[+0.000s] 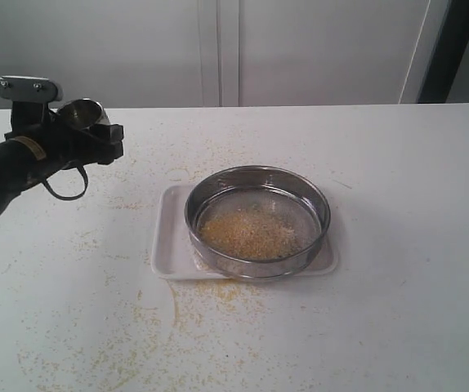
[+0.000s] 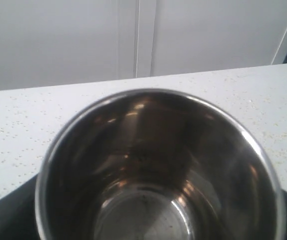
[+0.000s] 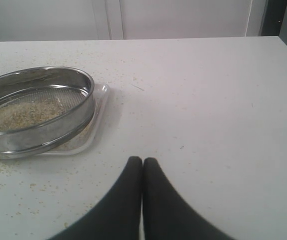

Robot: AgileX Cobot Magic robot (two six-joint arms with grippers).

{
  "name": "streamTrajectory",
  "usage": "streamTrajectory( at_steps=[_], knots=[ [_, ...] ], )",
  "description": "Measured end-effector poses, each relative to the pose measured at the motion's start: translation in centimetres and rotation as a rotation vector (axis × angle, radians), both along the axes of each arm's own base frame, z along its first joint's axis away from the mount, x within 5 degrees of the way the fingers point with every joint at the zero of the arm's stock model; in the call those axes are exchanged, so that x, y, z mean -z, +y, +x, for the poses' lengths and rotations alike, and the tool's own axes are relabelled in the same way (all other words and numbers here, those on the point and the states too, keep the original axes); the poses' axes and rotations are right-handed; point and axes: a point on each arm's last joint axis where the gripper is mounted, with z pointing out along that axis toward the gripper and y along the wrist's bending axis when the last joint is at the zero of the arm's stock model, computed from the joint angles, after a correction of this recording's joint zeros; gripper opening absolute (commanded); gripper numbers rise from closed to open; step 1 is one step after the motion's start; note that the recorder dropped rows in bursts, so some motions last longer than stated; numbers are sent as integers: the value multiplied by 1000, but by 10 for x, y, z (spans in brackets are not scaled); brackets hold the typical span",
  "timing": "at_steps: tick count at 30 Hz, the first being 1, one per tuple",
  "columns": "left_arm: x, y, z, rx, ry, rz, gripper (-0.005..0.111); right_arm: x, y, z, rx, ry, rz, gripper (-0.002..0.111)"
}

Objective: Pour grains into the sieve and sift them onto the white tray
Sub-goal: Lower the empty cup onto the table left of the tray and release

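pale grains (image 1: 253, 230) lie spread inside the round steel sieve (image 1: 259, 266), which sits on the white tray (image 1: 167, 245) in the middle of the tabletop (image 1: 406, 212). loose grains (image 1: 210, 298) speckle the tabletop around it. far left, the left fingers (image 1: 97, 131) grip an empty steel cup (image 1: 83, 111). the right fingers (image 3: 139, 172) are pressed together, holding nothing.

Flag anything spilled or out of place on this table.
Stray grains litter the table, thickest on the near side of the white tray and to its left in the exterior view, outside the sieve where they belong.
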Motion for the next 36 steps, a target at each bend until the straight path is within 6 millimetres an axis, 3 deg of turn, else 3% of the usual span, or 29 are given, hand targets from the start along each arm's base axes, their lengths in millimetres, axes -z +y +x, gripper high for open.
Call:
streamTrajectory(
  at_steps=[10,18,31,33,36],
  knots=[
    [41,-3,6,6,44,-18,0,0,0,0,0,0,0,0],
    [62,-4,6,20,86,-11,0,0,0,0,0,0,0,0],
    [76,-3,4,18,149,16,1,0,0,0,0,0,0,0],
    [77,-3,4,18,151,17,14,0,0,0,0,0,0,0],
    [77,-3,4,18,150,18,53,0,0,0,0,0,0,0]
  ],
)
